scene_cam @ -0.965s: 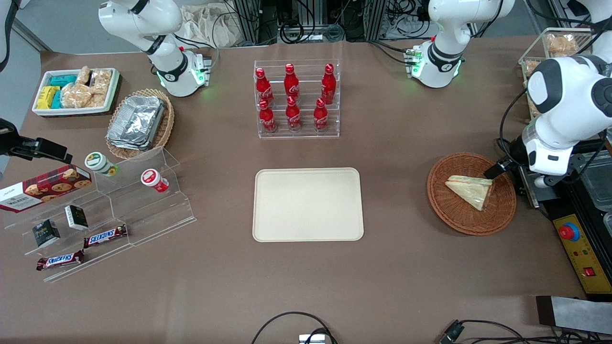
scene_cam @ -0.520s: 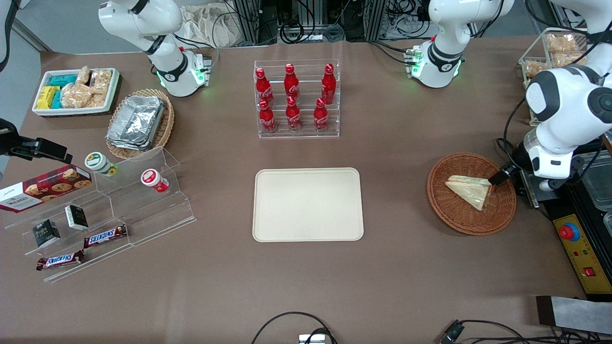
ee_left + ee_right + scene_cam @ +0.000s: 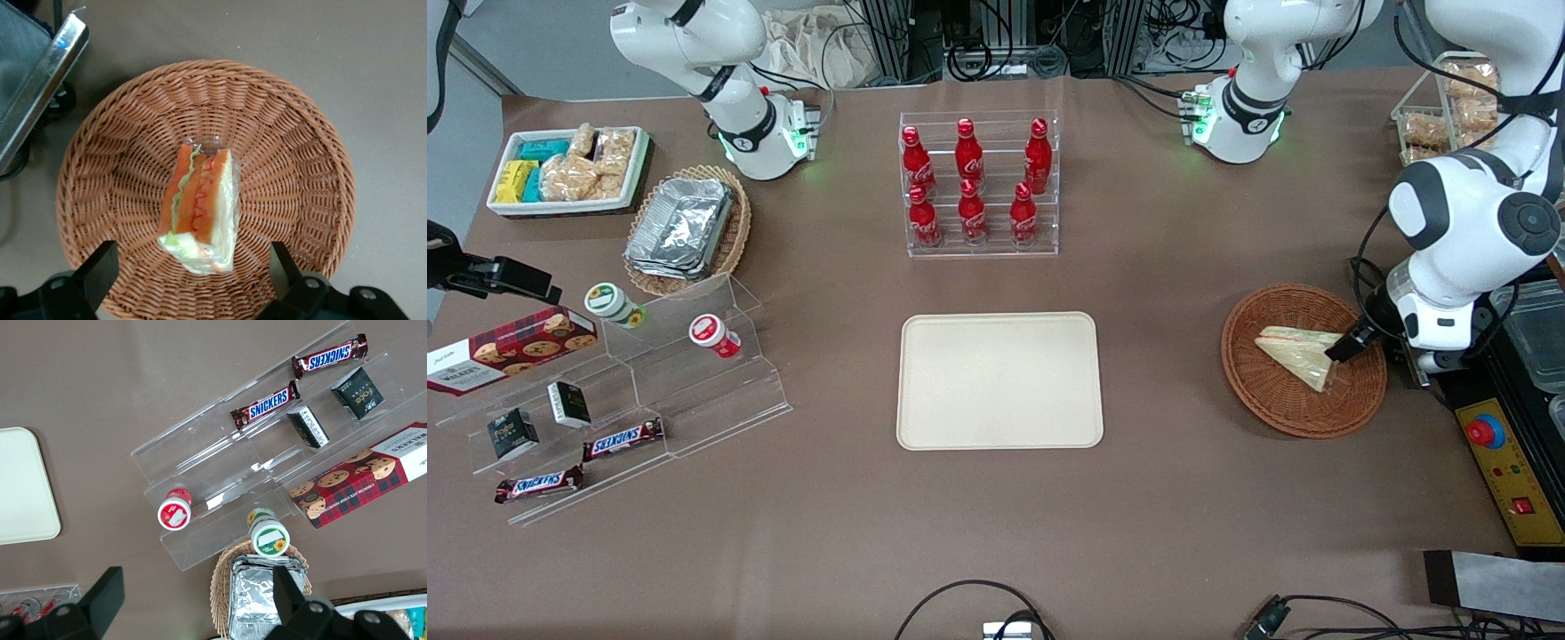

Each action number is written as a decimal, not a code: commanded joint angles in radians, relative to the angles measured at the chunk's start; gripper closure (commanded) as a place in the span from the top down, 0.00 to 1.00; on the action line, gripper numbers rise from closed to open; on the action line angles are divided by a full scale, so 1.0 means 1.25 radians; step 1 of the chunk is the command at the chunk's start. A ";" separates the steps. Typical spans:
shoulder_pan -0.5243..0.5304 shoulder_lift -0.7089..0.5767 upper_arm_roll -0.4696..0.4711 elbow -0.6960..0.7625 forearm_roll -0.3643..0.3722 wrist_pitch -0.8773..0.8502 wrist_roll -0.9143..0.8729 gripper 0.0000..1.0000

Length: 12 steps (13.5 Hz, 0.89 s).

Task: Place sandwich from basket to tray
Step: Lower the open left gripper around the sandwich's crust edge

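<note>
The wrapped sandwich (image 3: 1300, 354) lies in the round reddish-brown basket (image 3: 1272, 400) toward the working arm's end of the table. The wrist view looks down on the sandwich (image 3: 198, 207), its orange and green cut edge facing up, in the middle of the basket (image 3: 287, 133). My gripper (image 3: 1343, 347) hangs well above the sandwich; it is open (image 3: 190, 277), its two black fingers spread wider than the sandwich, holding nothing. The beige tray (image 3: 1000, 380) lies bare at the table's middle, well apart from the basket.
A clear rack of red cola bottles (image 3: 978, 182) stands farther from the camera than the tray. A black control box with a red button (image 3: 1498, 444) and a clear container (image 3: 1534, 333) crowd the basket's outer side. Bagged pastries (image 3: 1449, 107) sit farther back at the table's corner.
The arm has swung nearer the camera and lowered. The gripper moved mostly down, and only a little sideways. The sandwich has not moved.
</note>
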 commanded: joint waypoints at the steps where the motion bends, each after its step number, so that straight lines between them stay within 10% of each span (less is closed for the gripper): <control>1: 0.001 0.018 -0.004 -0.008 -0.017 0.040 -0.013 1.00; 12: -0.022 0.075 -0.010 -0.043 -0.029 0.162 -0.078 1.00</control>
